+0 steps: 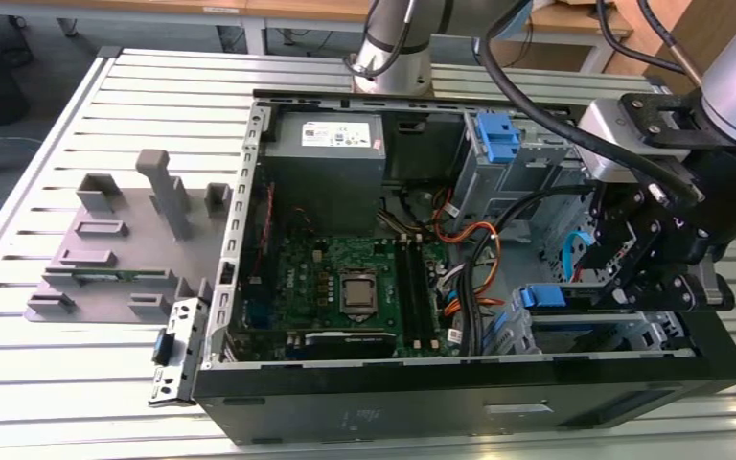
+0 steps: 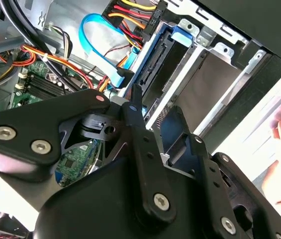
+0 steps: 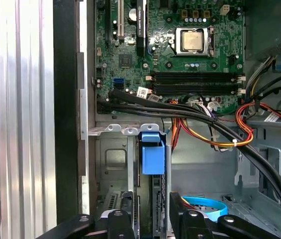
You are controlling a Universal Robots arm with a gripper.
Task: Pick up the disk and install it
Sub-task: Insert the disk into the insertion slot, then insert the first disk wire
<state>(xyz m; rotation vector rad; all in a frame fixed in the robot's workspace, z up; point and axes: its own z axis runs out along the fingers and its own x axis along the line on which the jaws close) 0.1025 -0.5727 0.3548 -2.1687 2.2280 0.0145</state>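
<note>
disk (image 3: 152, 159) seemingly in drive bay (image 3: 123, 130), gripper (image 3: 150, 211) alongside

1 computer case (image 1: 471, 398), 1 motherboard (image 1: 342, 287), 1 power-supply box (image 1: 330, 139), 1 grey stand (image 1: 112, 249), 1 disk (image 1: 540, 297), 1 arm (image 1: 391, 43).

**Gripper (image 1: 617, 287) over the computer case (image 1: 471, 388)**

The gripper is hanging over the open computer case's corner on the exterior view's right, just beside the disk (image 1: 542, 297) sitting inside it. A grey stand (image 1: 119, 249) is lying outside the case's opposite side.
</note>
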